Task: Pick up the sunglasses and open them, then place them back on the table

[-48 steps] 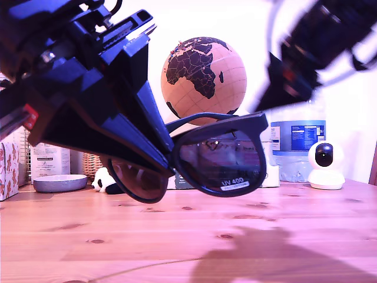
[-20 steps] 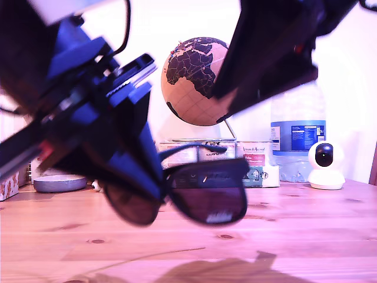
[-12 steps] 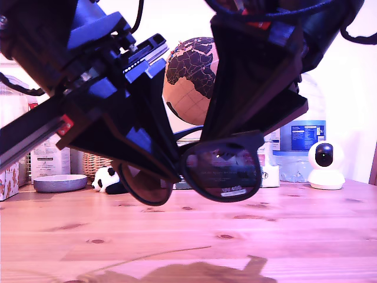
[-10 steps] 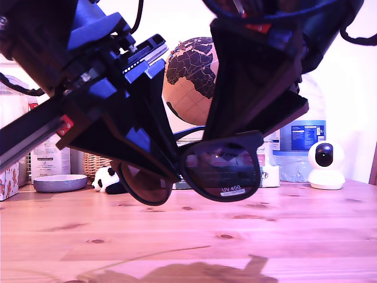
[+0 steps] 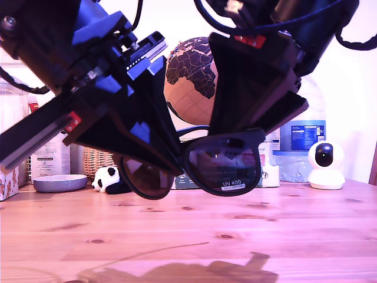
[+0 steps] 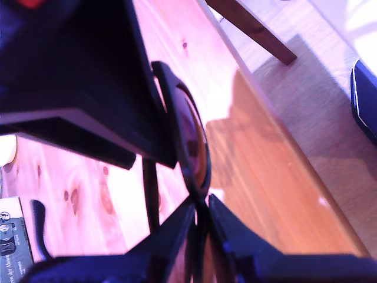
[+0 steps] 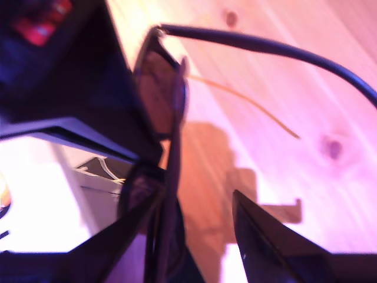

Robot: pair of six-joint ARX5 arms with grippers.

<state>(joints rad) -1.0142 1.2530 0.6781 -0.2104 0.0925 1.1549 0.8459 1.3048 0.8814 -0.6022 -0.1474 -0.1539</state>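
The sunglasses (image 5: 221, 165), black with dark lenses and a white "UV 400" sticker, hang above the table (image 5: 247, 233). My first gripper (image 5: 171, 168) comes in from the exterior view's left. It is shut on the frame beside the lens on that side (image 6: 191, 138). My second gripper (image 5: 259, 127) reaches down from the exterior view's upper right over the stickered lens end. In the second wrist view the frame (image 7: 171, 118) lies against one finger. The other finger (image 7: 265, 242) stands apart from it. One temple arm (image 7: 265, 47) sticks out, partly unfolded.
At the back stand a globe (image 5: 203, 76), a water bottle (image 5: 297, 141), a white camera (image 5: 326, 165), boxes (image 5: 270, 168), a panda toy (image 5: 108, 178) and a bowl (image 5: 60, 183). A thin shadow lies near the front. The table edge (image 6: 277, 121) drops to the floor.
My second arm swung down from the upper right and closed in on the stickered lens end. The sunglasses dipped, then rose slightly, still held by my first gripper.
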